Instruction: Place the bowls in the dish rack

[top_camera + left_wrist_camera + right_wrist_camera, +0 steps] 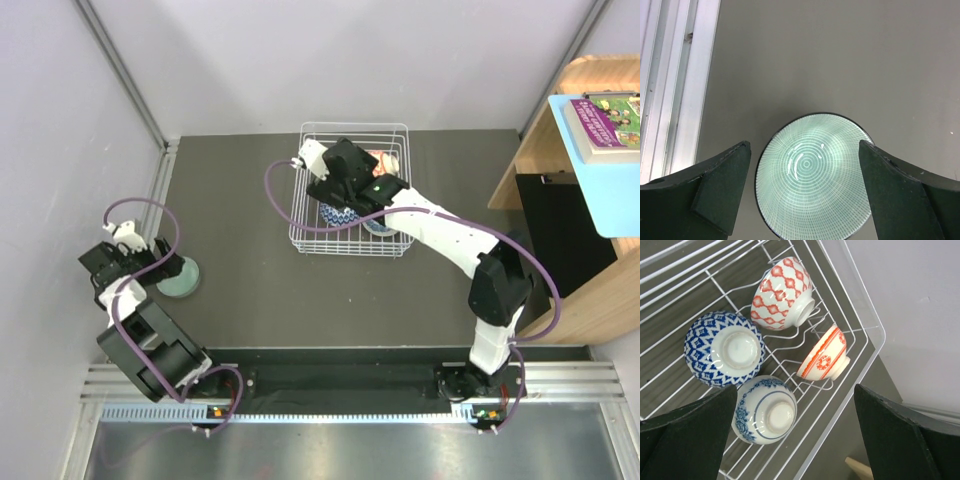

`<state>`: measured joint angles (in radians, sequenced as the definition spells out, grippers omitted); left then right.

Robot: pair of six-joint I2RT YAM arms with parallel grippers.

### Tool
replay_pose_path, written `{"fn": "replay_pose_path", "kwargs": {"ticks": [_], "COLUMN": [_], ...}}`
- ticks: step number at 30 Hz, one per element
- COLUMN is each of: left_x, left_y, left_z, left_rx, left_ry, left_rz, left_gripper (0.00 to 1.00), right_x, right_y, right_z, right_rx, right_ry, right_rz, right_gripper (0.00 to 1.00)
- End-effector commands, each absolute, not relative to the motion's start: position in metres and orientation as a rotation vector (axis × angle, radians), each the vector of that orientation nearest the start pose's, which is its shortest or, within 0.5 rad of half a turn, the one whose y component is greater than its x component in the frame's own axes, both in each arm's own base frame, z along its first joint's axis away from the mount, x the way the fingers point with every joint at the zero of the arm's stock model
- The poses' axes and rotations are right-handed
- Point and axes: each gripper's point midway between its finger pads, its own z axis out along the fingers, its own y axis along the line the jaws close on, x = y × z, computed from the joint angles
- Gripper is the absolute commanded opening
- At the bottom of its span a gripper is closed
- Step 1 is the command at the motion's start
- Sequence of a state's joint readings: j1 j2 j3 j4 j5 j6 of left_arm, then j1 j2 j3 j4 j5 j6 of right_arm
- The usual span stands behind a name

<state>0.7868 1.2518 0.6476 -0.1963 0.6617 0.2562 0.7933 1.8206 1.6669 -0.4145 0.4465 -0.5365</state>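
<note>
Your left pincer is open wide. The green bowl sits face up on the desk, in line with the gap between its two fingers. It is well apart from the dish rack, so your left arm is nearer. Your right pincer is wide too, holding nothing, over four other bowls in the rack.

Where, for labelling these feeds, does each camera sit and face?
Top external: above, behind the bases, looking down on the table; left arm and right arm show.
Left wrist: looks down at the green bowl on the table; its open jaws flank it.
Right wrist: above the rack, looks down at four bowls inside; its jaws show.
Shared: top and left wrist, green bowl; top and right wrist, rack.
</note>
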Motion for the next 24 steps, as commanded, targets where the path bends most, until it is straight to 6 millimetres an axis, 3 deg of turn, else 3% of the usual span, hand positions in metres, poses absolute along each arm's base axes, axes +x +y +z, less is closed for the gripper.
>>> {"fn": "replay_pose_path", "kwargs": {"ticks": [1, 5, 12, 18, 24], "left_x": [0.288, 0.29, 0.288, 0.286, 0.282], "left_y": [0.155, 0.157, 0.16, 0.167, 0.167], "left_z": [0.103, 0.1, 0.076, 0.074, 0.064], "left_rx": [-0.267, -0.268, -0.303, -0.298, -0.294], "left_ry": [2.142, 2.158, 2.283, 2.311, 2.358], "left_rz": [-0.166, -0.185, -0.274, -0.235, -0.244], "left_gripper": [0.93, 0.91, 0.79, 0.73, 0.52], "right_x": [0.422, 0.421, 0.422, 0.421, 0.422], "right_y": [0.296, 0.296, 0.296, 0.296, 0.296], "right_z": [0.249, 0.249, 0.252, 0.251, 0.245], "right_rx": [-1.046, -1.045, -1.034, -1.035, -1.044], "right_ry": [1.786, 1.784, 1.782, 1.786, 1.798], "right_rz": [-0.28, -0.281, -0.276, -0.274, -0.277], "right_gripper": [1.0, 0.99, 1.0, 1.0, 1.0]}}
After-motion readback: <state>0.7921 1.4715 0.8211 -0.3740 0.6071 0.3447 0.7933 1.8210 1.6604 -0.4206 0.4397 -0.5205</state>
